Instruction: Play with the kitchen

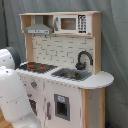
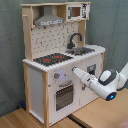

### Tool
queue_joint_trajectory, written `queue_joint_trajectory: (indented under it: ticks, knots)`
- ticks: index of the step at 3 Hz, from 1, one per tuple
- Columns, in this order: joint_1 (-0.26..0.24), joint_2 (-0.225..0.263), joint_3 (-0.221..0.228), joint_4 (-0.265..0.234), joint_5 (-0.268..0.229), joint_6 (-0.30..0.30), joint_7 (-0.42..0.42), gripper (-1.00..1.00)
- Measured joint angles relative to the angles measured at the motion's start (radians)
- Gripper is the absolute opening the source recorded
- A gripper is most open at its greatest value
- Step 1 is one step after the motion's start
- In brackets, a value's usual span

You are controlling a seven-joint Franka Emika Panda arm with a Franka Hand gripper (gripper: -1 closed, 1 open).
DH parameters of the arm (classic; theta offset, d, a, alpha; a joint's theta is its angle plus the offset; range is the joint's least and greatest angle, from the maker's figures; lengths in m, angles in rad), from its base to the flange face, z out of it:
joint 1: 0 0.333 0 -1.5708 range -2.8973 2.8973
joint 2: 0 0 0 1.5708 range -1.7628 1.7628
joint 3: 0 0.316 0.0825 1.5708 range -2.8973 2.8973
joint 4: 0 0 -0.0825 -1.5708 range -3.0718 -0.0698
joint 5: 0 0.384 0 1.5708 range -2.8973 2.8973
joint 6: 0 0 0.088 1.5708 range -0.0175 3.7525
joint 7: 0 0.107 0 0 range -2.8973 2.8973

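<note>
Kitchen: we are looking at a tall toy kitchen (image 2: 60,60) of pale wood and white panels, standing on a wooden tabletop (image 2: 20,119) in front of a grey-green curtain (image 2: 10,50); in the first exterior view it is filling most of the picture (image 1: 65,75).
Hob: we are seeing a black hob with red rings (image 2: 53,59) on the counter, toward the second exterior view's left, and toward the first exterior view's left (image 1: 36,66).
Sink and faucet: we are seeing a sink (image 1: 71,74) beside the hob, with a curved black faucet (image 1: 83,59) rising behind it; both are showing in the second exterior view too (image 2: 75,40).
Back and top: we are noting a white brick-tile back (image 2: 50,37), a grey hood (image 1: 39,29) over the hob and a small microwave (image 1: 71,23) on the upper shelf.
Oven door: we are seeing it on the front below the hob (image 2: 64,95).
Arm: we are watching the white arm (image 2: 107,82) reaching in from the second exterior view's right; in the first exterior view its bulky white body (image 1: 12,95) is covering the lower left.
Gripper: its tip (image 2: 75,71) is pointing at the kitchen's front just under the counter edge, above the oven door; we cannot tell whether it is touching the panel.
Jaws: we cannot tell whether they are apart or together.
</note>
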Motion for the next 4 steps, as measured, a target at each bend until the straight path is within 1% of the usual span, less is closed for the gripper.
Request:
queue_joint_trajectory:
  ticks: [2, 3, 4]
  knots:
    - [0.039, 0.077, 0.004, -0.022, -0.085, -0.065, -0.186, 1.0]
    - [0.056, 0.117, 0.005, -0.041, -0.127, -0.079, -0.284, 1.0]
    - [0.059, 0.147, 0.006, -0.051, -0.171, -0.073, -0.37, 1.0]
